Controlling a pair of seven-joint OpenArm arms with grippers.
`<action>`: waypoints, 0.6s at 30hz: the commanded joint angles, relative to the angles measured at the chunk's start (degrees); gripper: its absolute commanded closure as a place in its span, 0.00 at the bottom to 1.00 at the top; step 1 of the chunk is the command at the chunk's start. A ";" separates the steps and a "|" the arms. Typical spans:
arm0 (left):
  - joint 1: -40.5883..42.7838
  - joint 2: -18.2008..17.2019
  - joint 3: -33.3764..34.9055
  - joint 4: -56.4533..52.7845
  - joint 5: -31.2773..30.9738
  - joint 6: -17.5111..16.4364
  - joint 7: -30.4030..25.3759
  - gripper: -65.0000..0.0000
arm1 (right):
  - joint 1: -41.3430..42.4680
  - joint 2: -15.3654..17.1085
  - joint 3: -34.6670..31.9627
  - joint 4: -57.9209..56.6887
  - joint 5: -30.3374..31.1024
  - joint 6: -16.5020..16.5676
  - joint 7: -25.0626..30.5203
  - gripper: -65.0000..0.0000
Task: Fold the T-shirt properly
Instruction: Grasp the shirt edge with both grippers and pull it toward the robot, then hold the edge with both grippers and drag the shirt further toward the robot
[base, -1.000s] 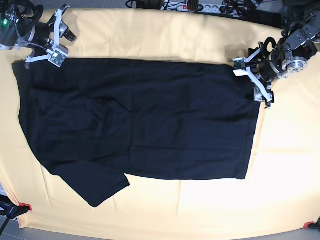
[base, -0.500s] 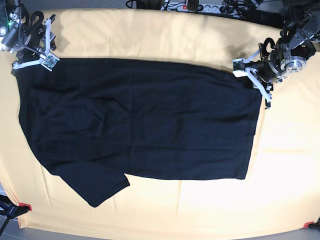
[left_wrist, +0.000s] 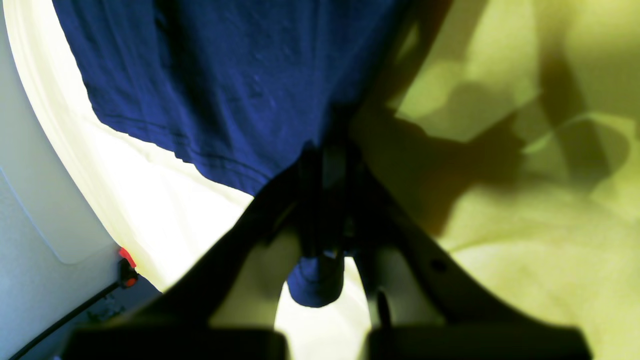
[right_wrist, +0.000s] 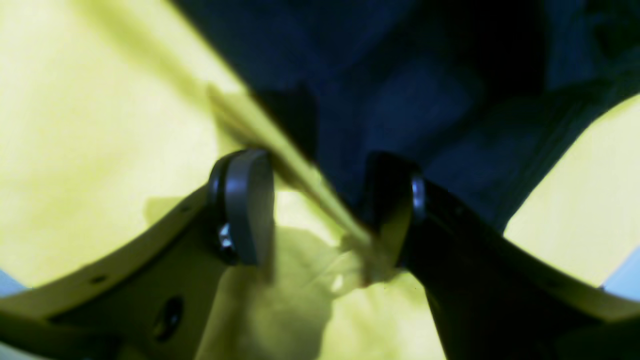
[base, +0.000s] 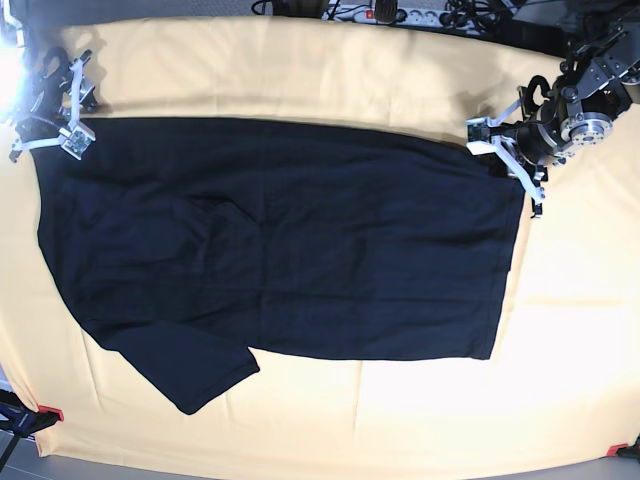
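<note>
The black T-shirt (base: 280, 250) lies flat on the yellow-orange cloth (base: 300, 65), one sleeve pointing toward the front left. At its back right corner my left gripper (base: 503, 152) is shut on the hem. In the left wrist view the T-shirt (left_wrist: 225, 85) runs into the closed left gripper (left_wrist: 330, 165), and a fold of fabric pokes out behind the fingers. My right gripper (base: 48, 125) sits at the shirt's back left corner. In the right wrist view the right gripper (right_wrist: 320, 200) stands open, with the T-shirt (right_wrist: 400, 100) edge and a cloth ridge between its fingers.
A power strip and cables (base: 400, 12) lie beyond the cloth's far edge. Red clamps (base: 50, 413) hold the cloth at the front corners, and one clamp (left_wrist: 127, 260) shows in the left wrist view. The cloth's edges lie close to both arms.
My left gripper has closed on the shirt's back right corner. My right arm has moved left to the back left corner, and its jaws have opened wider.
</note>
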 joint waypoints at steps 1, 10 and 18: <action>-0.66 -1.42 -0.57 0.52 0.57 0.70 0.22 1.00 | 0.85 1.03 0.31 -1.29 -1.33 -0.50 0.48 0.46; -0.68 -1.42 -0.57 0.52 0.57 0.70 0.20 1.00 | 3.13 1.05 0.22 -5.05 1.38 2.12 0.59 0.46; -0.68 -1.44 -0.57 0.55 0.57 0.70 0.22 1.00 | 6.97 1.36 0.22 -5.05 -1.73 -0.90 0.17 0.47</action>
